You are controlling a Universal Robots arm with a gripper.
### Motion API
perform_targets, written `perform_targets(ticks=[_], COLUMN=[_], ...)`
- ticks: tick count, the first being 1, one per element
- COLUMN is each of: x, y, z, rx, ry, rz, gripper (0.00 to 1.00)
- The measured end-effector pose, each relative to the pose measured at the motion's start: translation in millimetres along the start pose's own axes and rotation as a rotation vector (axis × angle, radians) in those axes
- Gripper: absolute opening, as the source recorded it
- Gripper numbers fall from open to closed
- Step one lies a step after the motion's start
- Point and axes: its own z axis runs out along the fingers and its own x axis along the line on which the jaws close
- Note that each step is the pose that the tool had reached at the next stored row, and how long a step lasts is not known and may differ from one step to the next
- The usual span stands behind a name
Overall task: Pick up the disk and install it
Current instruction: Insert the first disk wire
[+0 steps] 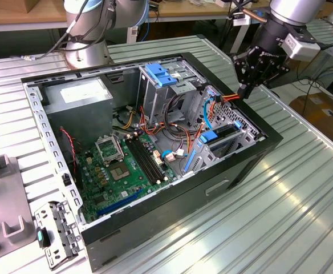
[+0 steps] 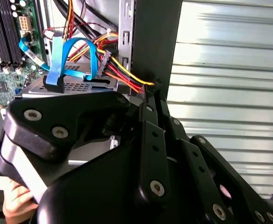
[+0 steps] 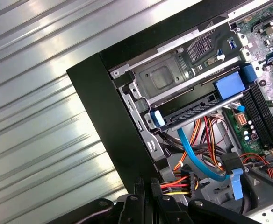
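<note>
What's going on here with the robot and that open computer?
A robot arm is working over an open computer case lying on a ribbed metal table. Its gripper is at the case's edge on the exterior view's right, at a bundle of red, yellow and orange wires. The disk, black in its blue carrier, sits in the drive bay just below, so the gripper is not carrying it.

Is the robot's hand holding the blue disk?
No, the disk sits inside the computer case, and the hand is by the coloured wires at its edge.
</note>
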Motion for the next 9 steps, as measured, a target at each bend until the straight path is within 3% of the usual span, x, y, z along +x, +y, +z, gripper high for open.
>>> perform_targets(ticks=[5, 9], x=[-1.5, -10.6], y=[0.7, 5.3], z=[-0.2, -0.3], rx=[-0.0002, 0.0], ry=[0.0001, 0.0], rz=[0.0, 0.0], gripper=[0.16, 0.16])
